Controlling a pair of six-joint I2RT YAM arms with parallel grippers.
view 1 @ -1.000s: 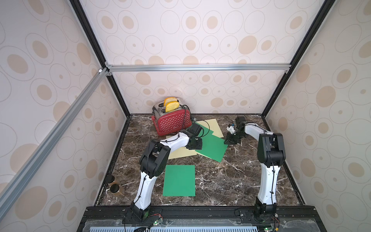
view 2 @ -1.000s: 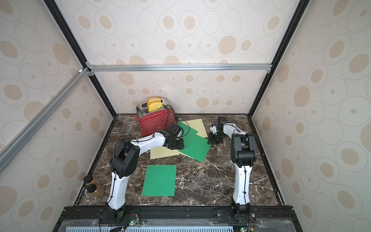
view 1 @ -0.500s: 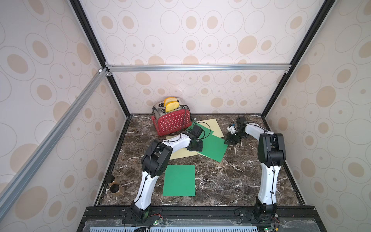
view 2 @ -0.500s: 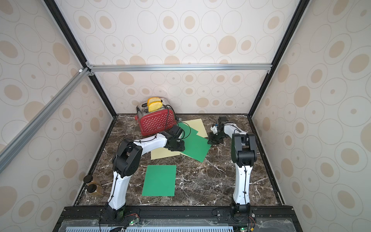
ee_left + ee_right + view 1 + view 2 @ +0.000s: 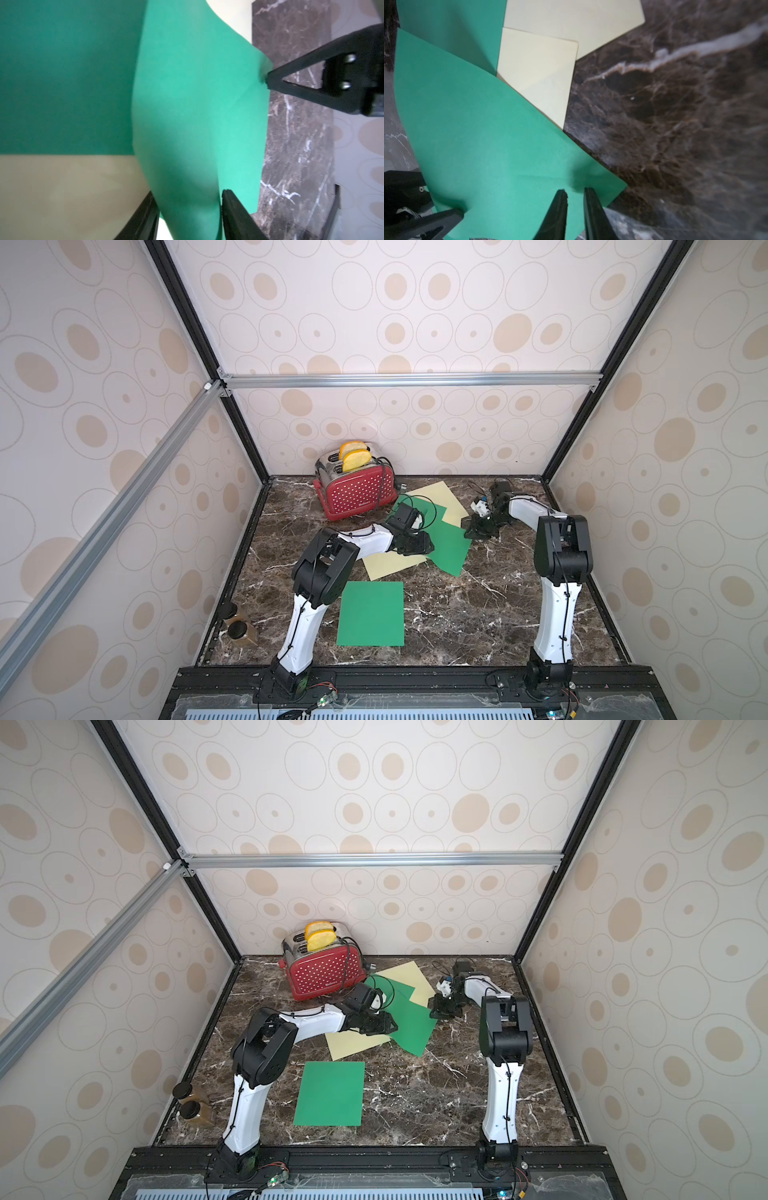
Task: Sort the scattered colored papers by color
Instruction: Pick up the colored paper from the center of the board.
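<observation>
Papers [image 5: 390, 566] in loose pile, top green sheet [image 5: 197, 124] bowed upward

Middle of surface [image 5: 478, 614], just in front of red toaster [image 5: 357, 493]: cream sheets [image 5: 432, 497] and green ones, overlapping at angles. Top green sheet lifted off the papers below, curved between both arms. Left end effector [image 5: 187, 193] open, fingers apart, raised edge of that sheet passing between them. Right end effector [image 5: 574, 190] nearly closed, pressing down a corner of the same sheet; small crease spreading from the fingertips. Second green sheet [image 5: 62, 72] flat underneath, partly over cream. Lone green sheet [image 5: 370, 613] flat on bare surface nearer the arm bases, well apart from the pile, just beside the left arm's upright link.
</observation>
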